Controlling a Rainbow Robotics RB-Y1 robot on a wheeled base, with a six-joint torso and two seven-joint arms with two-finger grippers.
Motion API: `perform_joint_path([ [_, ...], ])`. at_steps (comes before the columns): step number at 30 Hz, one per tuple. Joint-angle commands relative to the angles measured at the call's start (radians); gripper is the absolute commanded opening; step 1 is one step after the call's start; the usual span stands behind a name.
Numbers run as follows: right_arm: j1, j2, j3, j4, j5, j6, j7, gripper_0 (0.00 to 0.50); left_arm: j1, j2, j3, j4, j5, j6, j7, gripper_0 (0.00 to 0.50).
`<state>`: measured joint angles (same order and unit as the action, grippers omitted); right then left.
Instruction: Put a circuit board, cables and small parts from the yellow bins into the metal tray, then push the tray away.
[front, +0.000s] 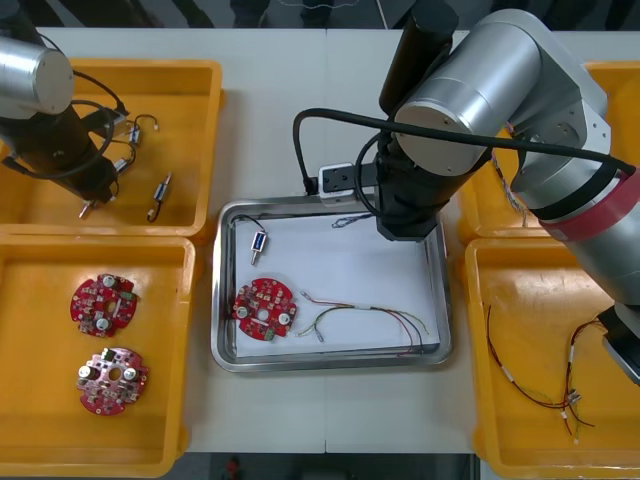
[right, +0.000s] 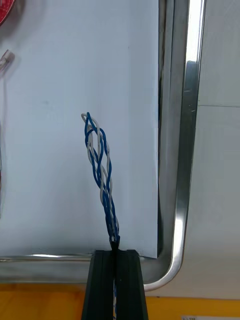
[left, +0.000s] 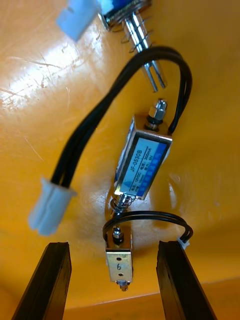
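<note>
Front view showed the right arm (front: 500, 110) over the far right corner of the metal tray (front: 330, 362), and the left arm (front: 60, 150) down in the far left yellow bin (front: 190, 120). Right wrist view had its jaws closed on one end of the twisted blue and white cable (right: 102, 170), light and limp, lying over the tray's white floor. Left wrist view had jaws wide apart either side of a small metal part (left: 120, 257): rigid, light, probably slick, best pinched across its flat body, not its black lead (left: 150, 220).

Lighting: bright, even, overhead. You will see glare on the metal tray (right: 192, 100) and yellow bin (left: 30, 90); shadows soft.
</note>
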<state>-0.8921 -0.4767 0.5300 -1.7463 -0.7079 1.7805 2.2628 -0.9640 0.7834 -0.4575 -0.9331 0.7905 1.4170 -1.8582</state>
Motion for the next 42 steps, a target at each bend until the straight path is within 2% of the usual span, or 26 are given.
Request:
perform_joint_path([
  [1,0.025,0.033,0.024,0.001,0.033,-0.05,-0.043,0.0,-0.016,-0.009,-0.007,-0.004,0.009,-0.013,0.019,0.5],
  [7,0.05,0.033,0.105,0.005,0.123,-0.107,-0.057,0.0,-0.001,-0.006,-0.007,-0.004,0.007,-0.023,0.016,0.5],
  [13,0.059,0.035,0.13,0.073,0.111,-0.188,-0.063,0.0,0.011,-0.003,-0.007,-0.004,0.006,-0.029,0.014,0.5],
  [17,0.059,0.033,0.159,0.103,0.136,-0.24,-0.066,0.0,0.022,-0.003,-0.007,-0.004,0.003,-0.033,0.014,0.5],
  [29,0.065,0.033,0.173,0.125,0.136,-0.26,-0.074,0.0,0.051,0.004,-0.007,-0.006,0.004,-0.061,0.01,0.5],
  [30,0.065,0.033,0.173,0.125,0.134,-0.26,-0.074,0.011,0.053,0.005,-0.007,-0.006,0.004,-0.063,0.01,0.5],
  [31,0.065,0.032,0.174,0.125,0.133,-0.26,-0.077,0.049,0.053,0.004,-0.007,-0.004,0.006,-0.061,0.01,0.5],
  [32,0.065,0.032,0.173,0.125,0.133,-0.26,-0.078,0.135,0.053,0.004,-0.007,-0.004,0.006,-0.063,0.01,0.5],
  [33,0.065,0.032,0.173,0.125,0.133,-0.26,-0.078,0.135,0.053,0.004,-0.007,-0.004,0.006,-0.063,0.01,0.5],
  [34,0.065,0.032,0.174,0.125,0.133,-0.263,-0.081,0.406,0.053,0.005,-0.01,-0.004,0.007,-0.063,0.011,0.5],
  [35,0.065,0.033,0.173,0.125,0.131,-0.27,-0.085,0.406,0.053,0.005,-0.007,-0.004,0.006,-0.063,0.011,0.412],
  [36,0.065,0.032,0.174,0.125,0.131,-0.271,-0.085,0.5,0.053,0.005,-0.01,-0.004,0.006,-0.061,0.011,0.37],
  [38,0.065,0.032,0.173,0.125,0.131,-0.28,-0.092,0.5,0.053,0.005,-0.01,-0.004,0.007,-0.063,0.011,0.105],
  [40,0.065,0.032,0.173,0.123,0.131,-0.282,-0.097,0.5,0.053,0.005,-0.01,-0.006,0.007,-0.063,0.013,0.002],
  [42,0.065,0.03,0.169,0.119,0.131,-0.28,-0.103,0.5,0.053,0.005,-0.007,-0.004,0.009,-0.061,0.014,0.001],
])
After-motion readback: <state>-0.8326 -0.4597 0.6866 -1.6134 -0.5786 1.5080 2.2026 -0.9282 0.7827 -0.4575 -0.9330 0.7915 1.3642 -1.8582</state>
